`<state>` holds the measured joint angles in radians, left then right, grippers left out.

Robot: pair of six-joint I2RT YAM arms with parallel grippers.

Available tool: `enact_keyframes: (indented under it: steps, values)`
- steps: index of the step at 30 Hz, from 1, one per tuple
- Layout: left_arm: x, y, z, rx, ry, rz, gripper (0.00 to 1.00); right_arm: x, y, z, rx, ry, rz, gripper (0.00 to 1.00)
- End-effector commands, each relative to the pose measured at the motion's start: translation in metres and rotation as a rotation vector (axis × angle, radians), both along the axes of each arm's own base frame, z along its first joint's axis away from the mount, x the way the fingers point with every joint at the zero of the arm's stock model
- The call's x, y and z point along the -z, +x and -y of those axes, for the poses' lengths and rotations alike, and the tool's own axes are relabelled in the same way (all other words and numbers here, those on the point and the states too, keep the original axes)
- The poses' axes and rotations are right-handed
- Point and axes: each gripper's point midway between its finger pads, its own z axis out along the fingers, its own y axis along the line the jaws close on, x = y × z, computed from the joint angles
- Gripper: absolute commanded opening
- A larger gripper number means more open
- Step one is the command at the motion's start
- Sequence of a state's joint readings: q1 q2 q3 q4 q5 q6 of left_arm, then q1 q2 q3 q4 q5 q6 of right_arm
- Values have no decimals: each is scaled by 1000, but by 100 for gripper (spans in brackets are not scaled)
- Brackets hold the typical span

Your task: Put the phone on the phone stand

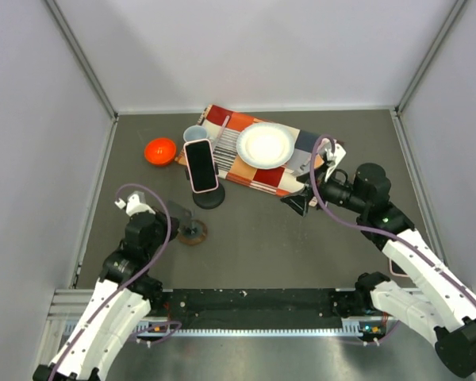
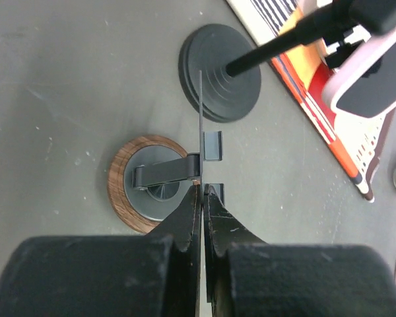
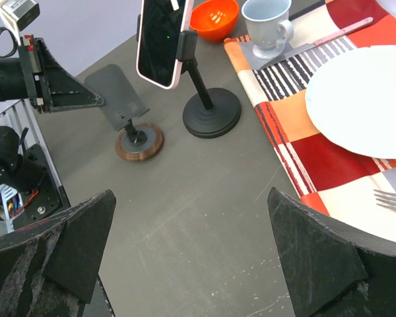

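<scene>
Now, glossy phone (image 1: 201,164), gripper (image 2: 202,188) pinching thin stand (image 2: 162,173)

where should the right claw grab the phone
Probably pinch the phone across its long pink edges near the lower end, coming from the screen side: the black holder's clamp occupies their middle, and the screen tilts upward, unobstructed.
</scene>
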<state>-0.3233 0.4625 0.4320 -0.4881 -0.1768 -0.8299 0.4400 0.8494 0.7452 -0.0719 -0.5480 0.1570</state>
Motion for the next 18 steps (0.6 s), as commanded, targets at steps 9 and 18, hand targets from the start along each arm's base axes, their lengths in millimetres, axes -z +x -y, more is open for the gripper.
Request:
enact_keyframes:
  steps: [9, 18]
  values:
    - [-56, -41, 117, 729, -163, 361, 0, 0, -6, -12, -73, 59, -62, 99]
    - [-58, -57, 208, 1171, 203, 376, 0, 29, -34, 7, -24, 41, -146, 99]
